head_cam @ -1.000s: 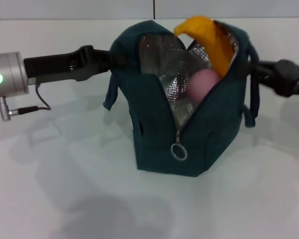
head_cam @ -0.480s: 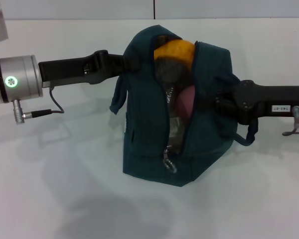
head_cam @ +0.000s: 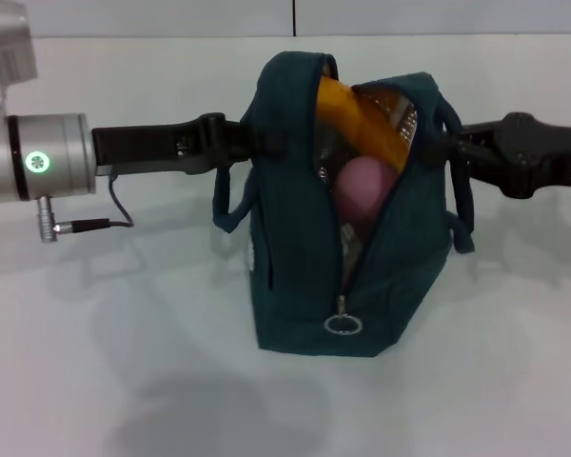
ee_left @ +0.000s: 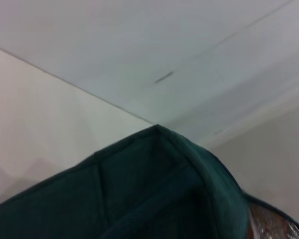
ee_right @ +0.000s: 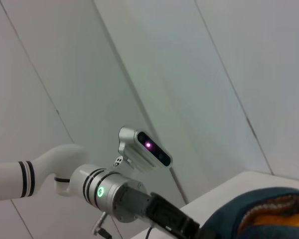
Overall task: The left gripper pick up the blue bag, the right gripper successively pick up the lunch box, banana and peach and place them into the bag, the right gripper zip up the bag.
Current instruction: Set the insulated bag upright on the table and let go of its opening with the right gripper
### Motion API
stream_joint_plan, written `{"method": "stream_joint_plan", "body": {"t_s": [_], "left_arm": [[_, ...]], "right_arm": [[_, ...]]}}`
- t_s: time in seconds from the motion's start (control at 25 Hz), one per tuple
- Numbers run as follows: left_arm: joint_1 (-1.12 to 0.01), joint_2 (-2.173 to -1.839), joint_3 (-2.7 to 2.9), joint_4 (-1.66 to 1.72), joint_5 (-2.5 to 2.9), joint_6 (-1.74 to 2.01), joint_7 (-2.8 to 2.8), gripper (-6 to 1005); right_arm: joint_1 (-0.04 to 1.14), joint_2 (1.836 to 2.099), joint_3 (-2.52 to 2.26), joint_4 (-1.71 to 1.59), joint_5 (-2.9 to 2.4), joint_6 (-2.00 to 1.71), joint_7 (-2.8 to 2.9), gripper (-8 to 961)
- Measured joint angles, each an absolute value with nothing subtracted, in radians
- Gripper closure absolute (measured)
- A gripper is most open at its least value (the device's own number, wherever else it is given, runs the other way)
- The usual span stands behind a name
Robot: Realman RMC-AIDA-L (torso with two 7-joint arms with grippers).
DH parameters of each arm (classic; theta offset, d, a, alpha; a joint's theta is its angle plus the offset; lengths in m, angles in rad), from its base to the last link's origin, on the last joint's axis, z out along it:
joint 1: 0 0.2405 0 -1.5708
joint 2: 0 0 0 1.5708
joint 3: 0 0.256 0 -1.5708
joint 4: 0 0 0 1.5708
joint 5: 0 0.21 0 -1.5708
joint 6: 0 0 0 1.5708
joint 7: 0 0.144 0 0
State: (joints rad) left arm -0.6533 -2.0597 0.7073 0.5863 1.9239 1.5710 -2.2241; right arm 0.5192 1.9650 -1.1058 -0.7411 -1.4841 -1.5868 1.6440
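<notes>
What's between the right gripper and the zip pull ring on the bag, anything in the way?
Nothing visible blocks it. The zip pull ring hangs low on the front of the blue bag, facing the head camera, with bare table around it. The right gripper is up at the bag's top edge, well above the ring.

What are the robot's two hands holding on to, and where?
Both are at the blue bag: the left hand at its upper left edge, the right hand at its upper right edge. The actual grips are hidden.

I see both arms level and facing inward: left end effector [head_cam: 252,143] at centre-left, right end effector [head_cam: 447,145] opposite, fingertips hidden.
</notes>
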Motion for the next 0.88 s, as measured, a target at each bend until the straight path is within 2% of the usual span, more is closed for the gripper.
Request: {"method": "stream_joint_plan", "body": {"t_s": [0.28, 0.64, 0.88], "left_arm": [[-0.678, -2.063, 0.712, 0.566, 1.922, 1.585, -2.227, 968], [-0.664, -2.063, 0.710, 0.563, 1.920, 1.586, -2.226, 968], [-0.663, -2.059, 0.712, 0.538, 1.926, 1.600, -2.229, 968]], "right_arm": [[0.548, 1.950, -1.104, -0.741, -1.485, -1.589, 1.647, 928], [0.536, 1.956, -1.088, -0.724, -1.478, -1.585, 1.645, 929], [0.509, 1.969, -1.031, -0.722, -1.474, -1.592, 1.629, 695]]}}
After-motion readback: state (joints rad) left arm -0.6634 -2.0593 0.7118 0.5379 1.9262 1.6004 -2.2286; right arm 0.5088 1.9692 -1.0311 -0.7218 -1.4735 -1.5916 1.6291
